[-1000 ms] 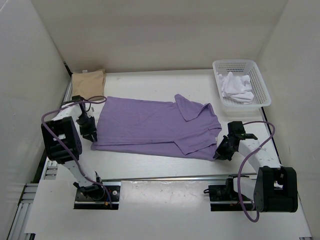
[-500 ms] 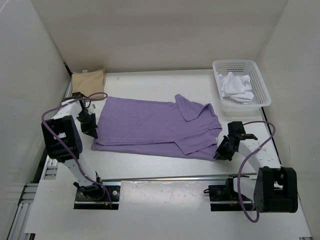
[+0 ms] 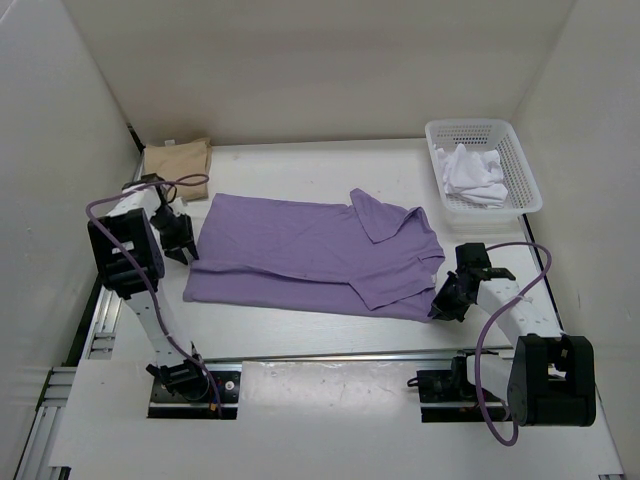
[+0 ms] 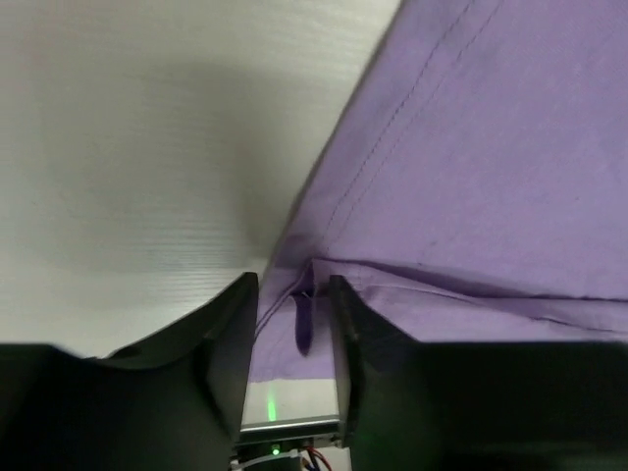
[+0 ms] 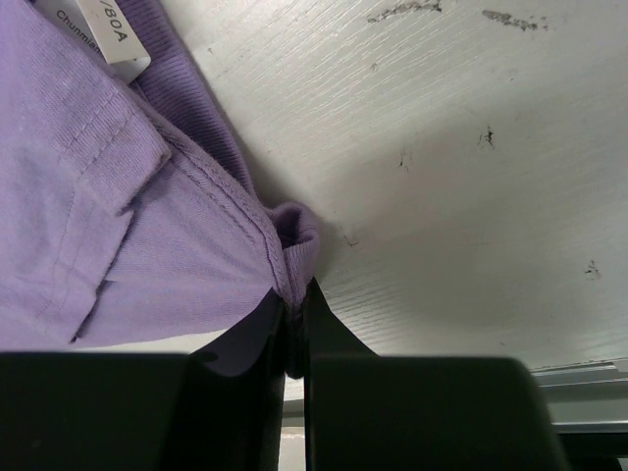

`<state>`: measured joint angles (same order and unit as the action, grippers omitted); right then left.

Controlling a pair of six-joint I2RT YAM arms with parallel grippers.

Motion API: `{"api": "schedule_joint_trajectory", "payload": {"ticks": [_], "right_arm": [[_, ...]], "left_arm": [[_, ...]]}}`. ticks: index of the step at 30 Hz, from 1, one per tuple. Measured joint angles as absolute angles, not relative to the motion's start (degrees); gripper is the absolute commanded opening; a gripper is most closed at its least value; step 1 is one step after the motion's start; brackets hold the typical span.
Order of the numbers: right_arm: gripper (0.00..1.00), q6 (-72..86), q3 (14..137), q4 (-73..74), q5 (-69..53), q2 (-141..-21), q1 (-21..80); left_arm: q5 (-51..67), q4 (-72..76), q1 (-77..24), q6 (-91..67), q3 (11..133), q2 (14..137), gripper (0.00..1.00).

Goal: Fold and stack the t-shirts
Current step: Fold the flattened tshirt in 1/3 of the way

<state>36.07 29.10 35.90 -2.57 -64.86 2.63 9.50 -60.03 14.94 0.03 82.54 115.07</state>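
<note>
The lavender t-shirt (image 3: pixel 310 255) lies spread on the table, partly folded, with its collar end to the right. My left gripper (image 3: pixel 183 248) is at the shirt's left edge. In the left wrist view (image 4: pixel 294 285) its jaws stand apart, with a loose fold of the hem (image 4: pixel 491 177) between them, not pinched. My right gripper (image 3: pixel 443 300) is shut on the shirt's near right edge; the right wrist view (image 5: pixel 294 304) shows the cloth (image 5: pixel 118 216) pinched. The tan t-shirt (image 3: pixel 178 158) lies folded at the back left. The white t-shirt (image 3: pixel 472 175) lies crumpled in the basket.
The white perforated basket (image 3: pixel 480 126) stands at the back right. White walls close in the table on three sides. A metal rail (image 3: pixel 330 355) runs along the near edge between the arm bases. A white neck label (image 5: pixel 98 29) shows in the right wrist view.
My left gripper has moved back along the shirt's left edge, away from the near left corner. The right gripper has not moved.
</note>
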Motion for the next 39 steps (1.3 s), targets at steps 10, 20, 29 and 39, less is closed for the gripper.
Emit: {"api": "schedule_joint_trajectory", "payload": {"ticks": [10, 20, 29, 39], "right_arm": [[0.00, 35.94, 29.10, 35.88, -2.59, -64.99, 2.63], [0.00, 35.94, 29.17, 35.88, -2.96, -65.34, 2.63], [0.35, 37.67, 29.91, 37.89, -0.95, -65.34, 2.63], [0.30, 40.45, 30.15, 39.46, 1.45, -63.53, 2.63]], "left_arm": [[2.33, -50.94, 13.17, -0.03, 75.81, 98.98, 0.53], [2.33, -48.56, 4.56, -0.01, 66.04, 95.31, 0.47], [-3.81, -48.64, 4.19, 0.05, 65.56, 96.55, 0.67], [-4.23, -49.84, 6.39, 0.03, 57.41, 95.90, 0.71]]}}
